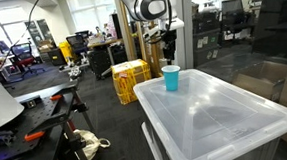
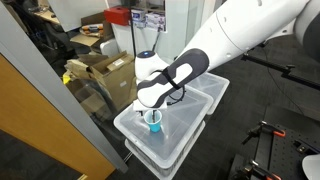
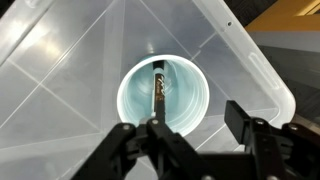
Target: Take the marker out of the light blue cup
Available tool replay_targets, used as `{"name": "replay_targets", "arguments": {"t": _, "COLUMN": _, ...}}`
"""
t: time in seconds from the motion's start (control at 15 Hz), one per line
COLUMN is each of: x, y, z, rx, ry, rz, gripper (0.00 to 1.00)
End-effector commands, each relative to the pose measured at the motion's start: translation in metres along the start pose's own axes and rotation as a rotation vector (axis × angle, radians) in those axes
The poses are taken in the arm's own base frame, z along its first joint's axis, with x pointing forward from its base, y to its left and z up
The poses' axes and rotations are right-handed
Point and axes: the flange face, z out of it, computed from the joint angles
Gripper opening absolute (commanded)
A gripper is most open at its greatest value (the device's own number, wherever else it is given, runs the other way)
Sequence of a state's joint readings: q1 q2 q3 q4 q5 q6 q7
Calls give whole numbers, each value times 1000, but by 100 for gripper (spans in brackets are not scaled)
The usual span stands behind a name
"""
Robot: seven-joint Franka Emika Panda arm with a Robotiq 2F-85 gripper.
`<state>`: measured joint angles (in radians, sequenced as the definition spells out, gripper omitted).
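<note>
While the gripper (image 3: 192, 120) hovers, jaws apart, at six o'clock of the light blue cup (image 3: 135, 95), the marker (image 3: 158, 85) leans inside it.

The surface (image 3: 60, 60) is translucent plastic, smooth and glossy, catching glare. At frame centre, the light blue cup (image 3: 190, 95) looks smooth and satiny inside. The marker (image 3: 158, 88) is dark, faintly shiny. The hand (image 3: 195, 128) is matt black.

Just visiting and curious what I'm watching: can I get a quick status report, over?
Jaws open, empty, above the cup. Marker inside the cup, untouched. Nothing blocking the cup's mouth.
</note>
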<state>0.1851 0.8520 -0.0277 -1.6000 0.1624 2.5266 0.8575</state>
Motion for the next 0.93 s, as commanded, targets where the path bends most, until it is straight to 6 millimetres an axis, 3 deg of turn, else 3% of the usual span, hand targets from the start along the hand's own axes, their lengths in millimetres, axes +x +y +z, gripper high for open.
{"name": "replay_targets", "arguments": {"t": 0.0, "x": 7, "y": -3, "z": 0, "rx": 21, "ry": -4, "rz": 60, "gripper": 64}}
{"name": "replay_targets", "arguments": {"t": 0.33, "x": 13, "y": 2, "z": 5, "rx": 27, "ry": -21, "rz": 92, "gripper": 65}}
{"name": "replay_targets", "arguments": {"t": 0.87, "x": 20, "y": 6, "z": 13, "rx": 26, "ry": -39, "rz": 122, "gripper": 53}}
